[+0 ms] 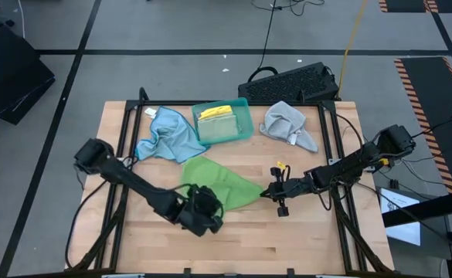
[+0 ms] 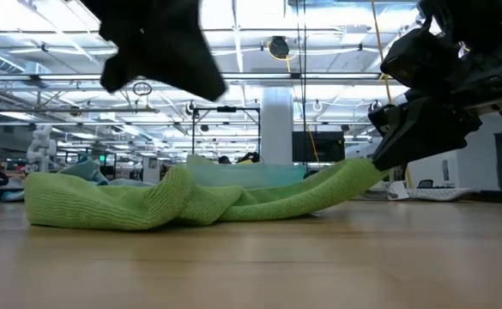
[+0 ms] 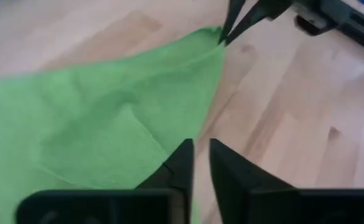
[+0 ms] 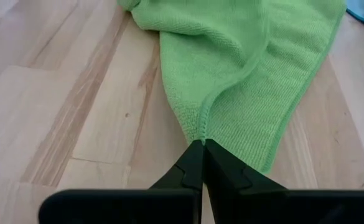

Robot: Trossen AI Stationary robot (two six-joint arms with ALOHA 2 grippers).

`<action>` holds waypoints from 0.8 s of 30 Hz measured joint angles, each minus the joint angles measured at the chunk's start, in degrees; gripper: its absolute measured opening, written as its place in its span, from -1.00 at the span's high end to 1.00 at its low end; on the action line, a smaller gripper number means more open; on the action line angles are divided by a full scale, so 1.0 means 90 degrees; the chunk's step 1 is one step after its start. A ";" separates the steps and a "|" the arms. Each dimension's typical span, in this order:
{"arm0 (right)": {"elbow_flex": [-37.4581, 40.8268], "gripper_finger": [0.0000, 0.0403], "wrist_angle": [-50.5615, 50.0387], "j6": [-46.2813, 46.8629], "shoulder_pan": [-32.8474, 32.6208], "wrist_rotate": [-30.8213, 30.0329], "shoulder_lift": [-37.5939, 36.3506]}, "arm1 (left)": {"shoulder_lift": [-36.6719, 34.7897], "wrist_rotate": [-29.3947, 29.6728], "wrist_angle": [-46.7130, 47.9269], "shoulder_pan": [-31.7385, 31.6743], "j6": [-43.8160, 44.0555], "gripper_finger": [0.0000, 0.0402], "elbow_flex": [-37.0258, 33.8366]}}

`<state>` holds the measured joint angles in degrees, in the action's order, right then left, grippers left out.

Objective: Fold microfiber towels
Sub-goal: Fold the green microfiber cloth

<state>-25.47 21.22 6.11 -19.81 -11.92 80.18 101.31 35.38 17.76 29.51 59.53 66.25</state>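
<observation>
STEP: spread green towel [image 1: 218,184], tabletop [image 1: 303,239] centre | RIGHT TOOL [image 4: 203,144]: clamped on towel corner | LEFT TOOL [image 3: 200,163]: nearly closed, over opposite edge, hold unclear | ADVICE: regrip, tension evenly, fold.

Green towel [image 1: 219,184], teal tray [image 1: 243,108]

My left pincer [image 1: 204,210] covers the green towel's [image 1: 224,184] near corner from above. The tray's [image 1: 243,103] contents are too small to tell beyond yellow and green.
</observation>
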 joint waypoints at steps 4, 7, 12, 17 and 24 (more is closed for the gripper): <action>-0.0002 0.98 -0.0006 0.0010 0.0000 0.0000 0.0000 | 0.0343 -0.0030 0.0239 -0.0150 0.0832 0.41 -0.0003; -0.0002 0.98 -0.0047 0.0009 0.0000 -0.0001 0.0000 | 0.0346 -0.0242 0.0770 -0.0300 0.1432 0.16 -0.0018; 0.0001 0.98 -0.0047 -0.0074 0.0000 0.0000 0.0000 | 0.0327 -0.0362 0.1678 -0.0585 0.2291 -0.14 -0.0015; 0.0002 0.98 -0.0014 -0.0083 0.0000 0.0000 0.0000 | 0.0431 -0.0885 0.1758 -0.0974 0.2520 -0.23 -0.0006; 0.0002 0.98 -0.0040 -0.0085 0.0000 0.0000 0.0000 | 0.0501 -0.0998 0.1453 -0.1275 0.2149 0.00 -0.0005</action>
<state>-25.45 20.86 5.34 -19.81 -11.92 80.18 105.82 26.39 30.84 18.03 78.87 66.20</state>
